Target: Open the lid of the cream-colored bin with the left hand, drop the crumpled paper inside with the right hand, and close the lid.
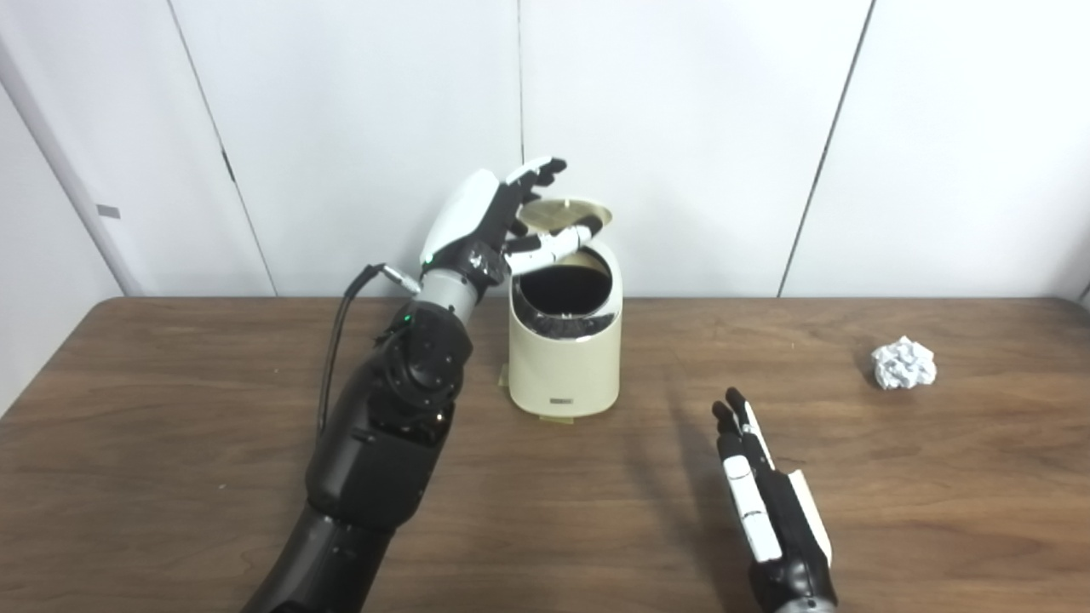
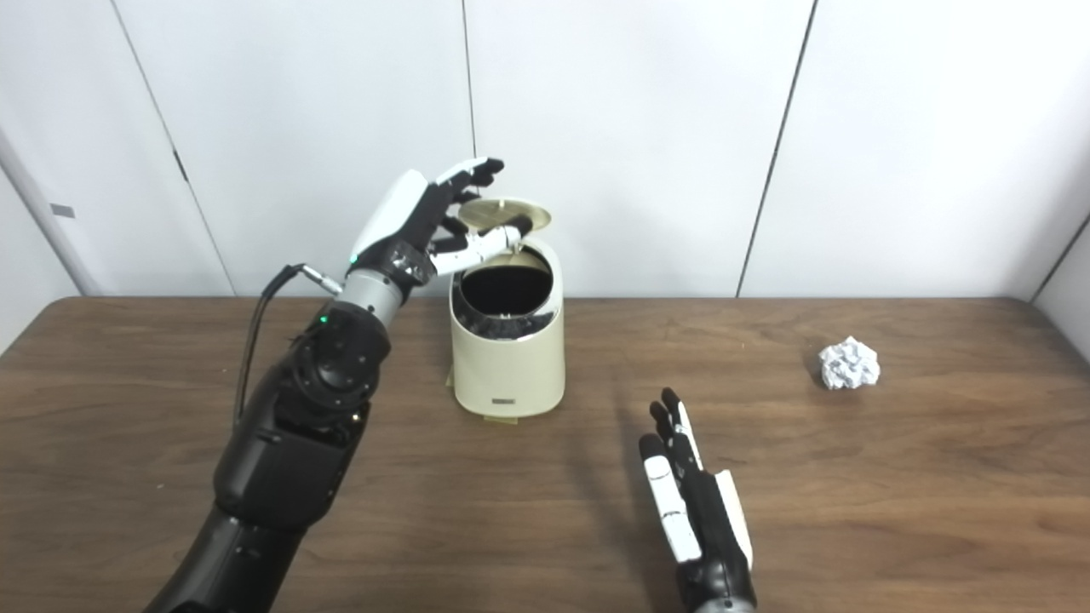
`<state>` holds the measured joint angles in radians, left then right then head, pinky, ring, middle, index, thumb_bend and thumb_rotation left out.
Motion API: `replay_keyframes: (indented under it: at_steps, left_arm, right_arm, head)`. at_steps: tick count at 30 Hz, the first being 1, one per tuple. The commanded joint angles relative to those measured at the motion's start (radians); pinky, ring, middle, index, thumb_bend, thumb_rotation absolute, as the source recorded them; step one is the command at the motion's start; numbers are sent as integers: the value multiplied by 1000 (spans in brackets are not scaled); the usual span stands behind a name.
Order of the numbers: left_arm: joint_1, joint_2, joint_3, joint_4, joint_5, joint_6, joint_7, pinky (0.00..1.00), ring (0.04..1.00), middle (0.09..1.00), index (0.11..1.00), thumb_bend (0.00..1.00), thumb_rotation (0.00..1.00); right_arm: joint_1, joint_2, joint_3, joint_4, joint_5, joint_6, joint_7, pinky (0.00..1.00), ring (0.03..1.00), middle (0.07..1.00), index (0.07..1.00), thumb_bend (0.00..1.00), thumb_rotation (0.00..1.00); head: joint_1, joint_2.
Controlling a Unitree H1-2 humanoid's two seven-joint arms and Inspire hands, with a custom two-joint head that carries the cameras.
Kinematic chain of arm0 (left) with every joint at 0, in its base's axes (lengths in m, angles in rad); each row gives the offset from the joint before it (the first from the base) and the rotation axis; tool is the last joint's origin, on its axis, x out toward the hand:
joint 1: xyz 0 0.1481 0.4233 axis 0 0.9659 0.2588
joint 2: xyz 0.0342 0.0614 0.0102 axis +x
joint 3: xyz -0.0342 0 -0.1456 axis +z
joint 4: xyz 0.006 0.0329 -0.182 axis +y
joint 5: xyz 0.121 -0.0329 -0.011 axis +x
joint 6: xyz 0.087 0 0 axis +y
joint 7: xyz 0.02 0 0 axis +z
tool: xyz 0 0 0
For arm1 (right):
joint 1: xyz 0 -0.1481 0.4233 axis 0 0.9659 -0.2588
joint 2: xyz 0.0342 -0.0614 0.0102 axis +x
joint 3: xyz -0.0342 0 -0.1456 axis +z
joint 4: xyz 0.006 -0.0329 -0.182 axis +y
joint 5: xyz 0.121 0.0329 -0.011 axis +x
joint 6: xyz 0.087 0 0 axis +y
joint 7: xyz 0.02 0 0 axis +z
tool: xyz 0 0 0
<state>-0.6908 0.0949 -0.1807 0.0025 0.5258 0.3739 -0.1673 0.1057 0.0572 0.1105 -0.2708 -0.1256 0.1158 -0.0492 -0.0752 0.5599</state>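
White wall panels close off the scene behind a brown wood-grain counter (image 1: 170, 477), on which the cream-colored bin (image 1: 565, 362) stands near the back edge, a little left of centre. Its lid (image 1: 565, 213) is tipped up and back, so that the dark opening is exposed. The left hand (image 1: 502, 223) is raised beside the bin's upper rim, with its fingers (image 1: 538, 174) spread behind the lid and the thumb laid across the front of it; the lid appears to be propped or lightly pinched, though a firm clasp cannot be confirmed. The right hand (image 2: 694, 502) is held low over the counter in front of the bin, fingers straight and apart, with nothing in it. The crumpled paper (image 2: 850, 363) lies on the counter well to the right, apart from both hands. The step in hand is judged to be finishing the opening of the lid: the left hand should let go and draw back, leaving the lid up by itself, before the right hand is carried over to the ball, and the fingers are best closed gently around it, since light paper is easily nudged away.
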Motion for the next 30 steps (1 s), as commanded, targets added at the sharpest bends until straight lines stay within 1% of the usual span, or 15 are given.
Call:
replay_keyframes:
  at_steps: [1,4,5,8,10,14,18,19,24,25,26,27,28,29,30]
  left_arm:
    - [-8,8,21,-69,-31,15,-5,708,847,891,918,532,608]
    - [41,23,37,-120,-56,39,-13,735,862,901,919,516,640]
    - [62,27,46,-137,-66,45,-12,766,880,915,924,505,659]
    - [126,27,71,-191,-88,63,-4,798,885,911,917,509,678]
    - [196,31,88,-230,-105,42,11,808,880,906,921,492,708]
    - [325,35,102,-290,-120,-11,50,848,887,892,930,446,731]
    - [434,41,117,-323,-146,-70,75,893,915,908,949,448,791]
    - [455,39,124,-329,-155,-80,82,901,921,913,953,462,809]
    - [524,30,149,-338,-185,-107,108,897,919,908,949,480,826]
    - [532,30,152,-338,-189,-108,112,891,913,902,944,487,832]
    - [545,26,159,-337,-203,-111,115,888,911,901,943,490,834]
    - [554,24,164,-339,-215,-112,116,901,917,902,940,506,828]
    - [560,23,168,-340,-224,-113,116,913,922,905,940,518,825]
    - [569,23,173,-339,-234,-115,116,917,924,906,940,523,824]
    - [576,20,180,-339,-249,-117,115,924,928,907,942,531,826]
  right_arm:
    - [-2,4,-9,-39,5,-18,-2,1000,993,973,1000,514,923]
    - [-3,5,-14,-42,9,-14,-2,1000,994,971,1000,514,917]
    - [-4,4,-15,-42,11,-15,0,1000,995,972,1000,509,918]
    - [-4,2,-20,-41,23,-18,5,1000,1000,977,1000,511,917]
    - [-5,-1,-23,-41,17,-25,2,1000,995,975,1000,512,910]
    - [-8,-3,-36,-40,34,-34,2,1000,991,971,1000,512,892]
    - [-8,-15,-52,-49,40,-34,6,1000,985,972,1000,511,886]
    - [-8,-15,-58,-51,44,-32,6,1000,985,978,1000,516,880]
    - [-18,-23,-88,-66,64,-15,11,1000,989,982,1000,535,852]
    - [-19,-26,-92,-69,66,-13,13,1000,992,983,1000,556,817]
    - [-22,-31,-97,-75,71,-11,17,1000,993,983,1000,563,804]
    - [-26,-35,-102,-79,71,-9,18,994,994,983,1000,596,739]
    - [-28,-37,-105,-83,71,-7,19,980,989,977,995,630,681]
    - [-38,-47,-108,-79,30,-9,6,975,988,976,993,642,661]
    - [-49,-58,-111,-76,-13,-8,-7,947,966,962,981,676,628]
  head:
    - [-1,2]
    - [-2,5]
    - [-4,5]
    - [-11,7]
    - [-13,7]
    - [-18,10]
    - [-22,15]
    - [-22,15]
    - [-38,23]
    - [-38,23]
    - [-52,28]
    - [-69,33]
    - [-69,33]
    - [-77,35]
    - [-94,39]
